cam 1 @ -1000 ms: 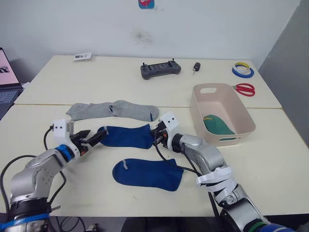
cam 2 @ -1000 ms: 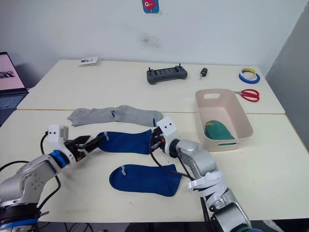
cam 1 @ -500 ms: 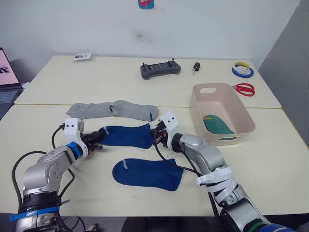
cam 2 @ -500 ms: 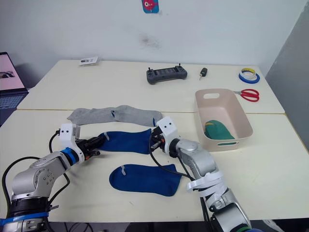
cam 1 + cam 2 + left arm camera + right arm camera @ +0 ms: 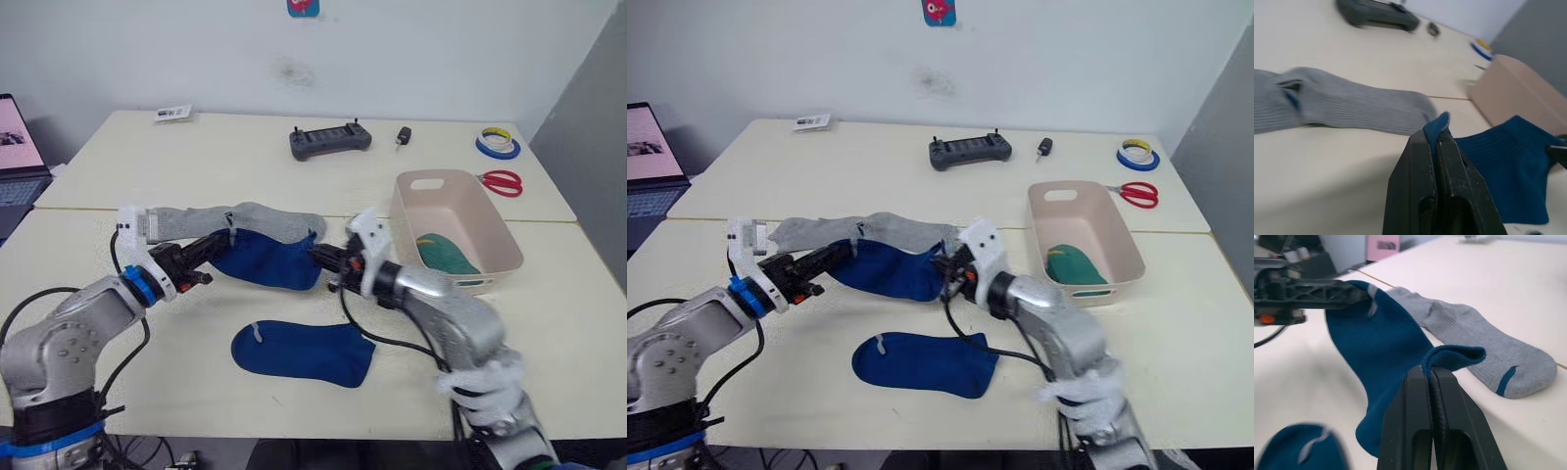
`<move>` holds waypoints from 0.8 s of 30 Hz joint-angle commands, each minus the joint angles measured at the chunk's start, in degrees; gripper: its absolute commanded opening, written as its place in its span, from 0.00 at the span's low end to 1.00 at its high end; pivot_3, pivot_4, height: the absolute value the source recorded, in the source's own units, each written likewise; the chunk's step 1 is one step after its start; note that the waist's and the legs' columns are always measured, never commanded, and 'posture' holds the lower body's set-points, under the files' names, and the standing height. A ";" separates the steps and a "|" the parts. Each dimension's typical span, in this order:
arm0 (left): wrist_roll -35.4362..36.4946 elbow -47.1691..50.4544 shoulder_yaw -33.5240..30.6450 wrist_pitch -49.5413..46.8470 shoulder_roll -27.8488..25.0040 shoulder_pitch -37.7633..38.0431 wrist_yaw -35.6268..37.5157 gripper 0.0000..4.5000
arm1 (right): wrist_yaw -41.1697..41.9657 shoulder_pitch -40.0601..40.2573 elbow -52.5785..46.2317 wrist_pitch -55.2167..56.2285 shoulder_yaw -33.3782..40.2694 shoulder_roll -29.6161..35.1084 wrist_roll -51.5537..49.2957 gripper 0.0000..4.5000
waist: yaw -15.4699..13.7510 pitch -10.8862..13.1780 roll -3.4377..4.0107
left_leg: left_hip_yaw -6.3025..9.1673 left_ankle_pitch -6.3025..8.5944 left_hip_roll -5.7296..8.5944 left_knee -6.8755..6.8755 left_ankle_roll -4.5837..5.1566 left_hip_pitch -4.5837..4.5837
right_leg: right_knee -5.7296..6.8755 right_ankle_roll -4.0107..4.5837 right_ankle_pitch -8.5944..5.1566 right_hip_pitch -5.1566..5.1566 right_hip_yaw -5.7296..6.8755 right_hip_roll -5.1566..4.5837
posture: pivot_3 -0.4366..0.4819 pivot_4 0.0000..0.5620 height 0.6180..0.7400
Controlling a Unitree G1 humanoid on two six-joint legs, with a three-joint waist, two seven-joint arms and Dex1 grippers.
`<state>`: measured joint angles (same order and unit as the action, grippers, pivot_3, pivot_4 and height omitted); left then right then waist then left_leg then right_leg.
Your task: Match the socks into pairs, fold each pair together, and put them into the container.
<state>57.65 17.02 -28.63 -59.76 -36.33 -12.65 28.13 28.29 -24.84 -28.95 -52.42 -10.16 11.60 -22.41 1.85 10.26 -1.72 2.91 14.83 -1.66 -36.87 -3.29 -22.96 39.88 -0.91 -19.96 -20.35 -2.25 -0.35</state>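
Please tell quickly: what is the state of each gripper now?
Left gripper: shut on one end of the lifted blue sock.
Right gripper: shut on its other end.

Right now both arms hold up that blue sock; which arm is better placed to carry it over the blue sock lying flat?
Probably both together: the left end effector and right end effector each pinch an end of the lifted blue sock; the flat blue sock lies nearer the table's front edge.

The right claw [image 5: 1431, 377] pinches one end of a blue sock [image 5: 1383, 352], grey sock [image 5: 1484, 345] beyond.
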 commanded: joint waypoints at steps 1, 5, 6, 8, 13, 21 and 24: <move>8.35 5.89 -2.33 -4.37 -0.68 3.37 -1.11 0.01 | 4.70 4.40 -11.53 -5.70 3.53 5.95 -8.51 0.00 | 0.00 0.01 0.02 | 0.01 0.00 0.00 0.00 0.00 0.04 | 0.02 0.00 0.00 0.02 0.01 0.00 | 0.48 0.27 1.00; 12.28 10.82 -2.28 -4.13 1.40 10.33 -3.92 0.01 | 5.54 12.26 -17.52 -7.76 4.12 11.92 -12.45 0.00 | 0.16 0.02 0.04 | 0.02 0.01 -0.02 0.03 0.01 0.10 | 0.00 0.00 -0.01 0.08 0.00 0.03 | 0.48 0.27 1.00; 12.01 11.91 -1.93 -3.51 1.75 12.27 -4.29 0.01 | 4.90 13.74 -18.17 -7.37 3.66 12.41 -12.36 0.00 | 0.24 0.02 0.04 | 0.01 0.01 -0.03 0.03 0.01 0.12 | 0.02 0.00 -0.01 0.08 -0.03 0.05 | 0.48 0.27 1.00; 11.31 13.33 -1.39 -2.28 2.37 15.71 -4.46 0.01 | 3.84 16.19 -18.81 -6.21 2.43 12.80 -11.58 0.00 | 0.34 0.02 0.04 | 0.02 0.01 -0.05 0.03 0.01 0.16 | 0.03 0.00 -0.01 0.07 -0.07 0.10 | 0.48 0.27 1.00; 4.76 14.11 1.61 3.13 3.79 23.11 -3.23 0.01 | 2.34 20.89 -18.63 -0.80 -2.42 15.32 -6.48 0.00 | -0.03 0.03 0.05 | 0.00 0.00 0.00 0.04 0.01 0.15 | -0.04 -0.01 -0.02 0.08 -0.08 0.10 | 0.48 0.27 1.00; 8.35 15.36 -0.13 3.81 2.01 26.02 -2.10 0.01 | 3.23 23.02 -19.68 -0.58 2.27 16.33 -11.24 0.00 | -0.12 0.03 0.02 | 0.01 0.01 -0.01 0.04 0.01 0.11 | -0.14 -0.02 -0.02 0.12 -0.05 0.09 | 0.48 0.27 1.00; 10.98 15.96 -0.91 3.10 0.53 26.51 -2.12 0.01 | 3.05 23.11 -20.12 -1.63 4.53 17.16 -13.77 0.00 | -0.08 0.03 0.03 | 0.01 0.01 -0.02 0.04 0.01 0.12 | -0.14 -0.01 -0.02 0.12 -0.06 0.10 | 0.48 0.27 1.00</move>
<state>66.41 30.82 -27.86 -56.95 -35.02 13.44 25.62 31.13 -1.48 -46.43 -53.84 -7.65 28.31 -33.77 1.77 10.29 -1.69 2.92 14.84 -1.68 -36.83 -3.28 -22.85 39.74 -0.92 -19.98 -20.23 -2.31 -0.26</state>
